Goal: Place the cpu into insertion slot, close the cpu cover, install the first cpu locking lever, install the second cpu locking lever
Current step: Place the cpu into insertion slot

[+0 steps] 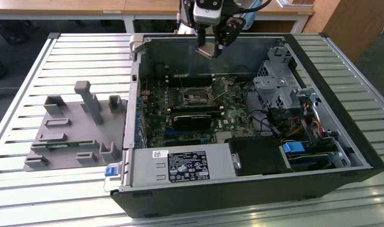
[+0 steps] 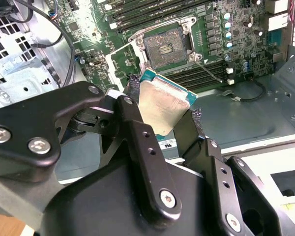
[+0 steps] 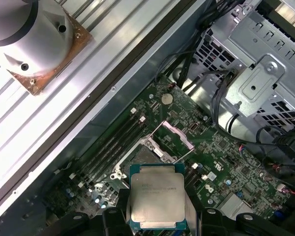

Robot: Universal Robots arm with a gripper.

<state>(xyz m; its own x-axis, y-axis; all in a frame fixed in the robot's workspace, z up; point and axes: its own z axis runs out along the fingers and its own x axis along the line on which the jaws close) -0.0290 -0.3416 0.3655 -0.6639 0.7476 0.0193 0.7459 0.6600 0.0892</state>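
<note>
My gripper [image 1: 212, 47] hangs above the far wall of the open computer case, shut on the cpu [image 1: 206, 50]. The cpu [image 2: 163, 104] is a small square chip with a silver-grey top, pinched by its edges between two black fingers [image 2: 135, 123] and tilted. The insertion slot [image 1: 195, 97] lies below it on the green board, its dark centre bare. In both wrist views the cpu [image 3: 156, 196] is held well above the slot [image 3: 143, 156], apart from it. The cpu cover [image 3: 175, 135] stands swung open beside the slot. A thin locking lever [image 2: 209, 72] sticks out unlatched.
A black card [image 1: 193, 121] lies next to the slot. A metal drive cage [image 1: 278, 89] with cables fills the exterior view's right of the case, a power supply [image 1: 182, 166] the front. A grey fixture tray [image 1: 72, 127] sits on the slatted table.
</note>
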